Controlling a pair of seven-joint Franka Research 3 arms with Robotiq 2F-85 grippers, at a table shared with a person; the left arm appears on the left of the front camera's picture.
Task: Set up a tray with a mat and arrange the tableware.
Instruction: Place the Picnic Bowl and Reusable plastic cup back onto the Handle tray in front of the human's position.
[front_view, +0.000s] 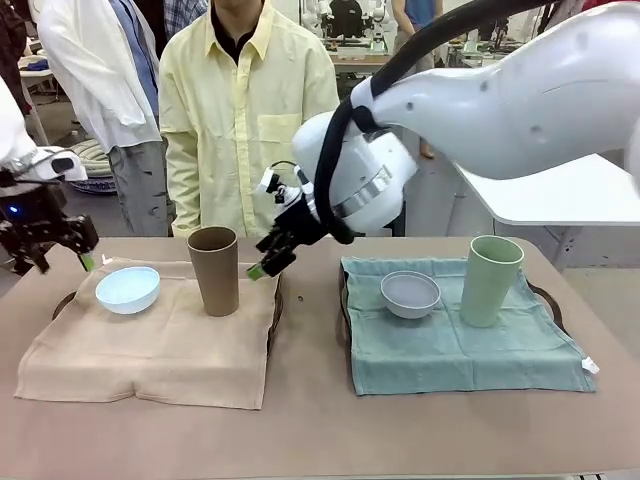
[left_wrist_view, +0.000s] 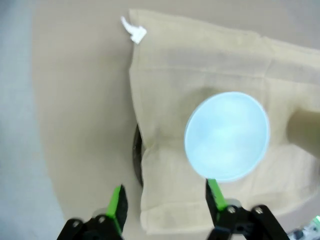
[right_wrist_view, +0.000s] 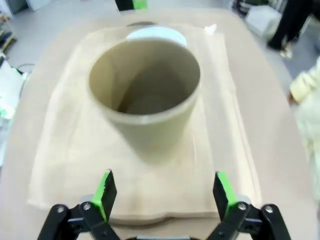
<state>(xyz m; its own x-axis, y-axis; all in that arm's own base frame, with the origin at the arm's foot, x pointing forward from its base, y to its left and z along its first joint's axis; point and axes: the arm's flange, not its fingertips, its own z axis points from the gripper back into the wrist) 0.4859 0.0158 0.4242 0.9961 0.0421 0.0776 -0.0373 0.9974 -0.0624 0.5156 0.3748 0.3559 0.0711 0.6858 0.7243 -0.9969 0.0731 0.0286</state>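
On the left tray (front_view: 63, 299) lies a tan mat (front_view: 150, 345) with a pale blue bowl (front_view: 127, 289) and a tall tan-brown cup (front_view: 214, 270) upright on it. The right tray (front_view: 546, 298) carries a green mat (front_view: 460, 350), a greyish white bowl (front_view: 410, 294) and a pale green cup (front_view: 490, 280). My left gripper (front_view: 55, 255) hovers open just left of the blue bowl (left_wrist_view: 227, 135); its jaws (left_wrist_view: 166, 197) hold nothing. My right gripper (front_view: 265, 265) stands open just right of the tan cup (right_wrist_view: 145, 90), its jaws (right_wrist_view: 165, 190) apart from the cup and empty.
A person in a pale yellow shirt (front_view: 245, 110) stands at the table's far edge behind the tan cup. A white tag (left_wrist_view: 134, 32) sticks out from the tan mat's corner. Bare tabletop (front_view: 310, 420) runs between the trays and along the near edge.
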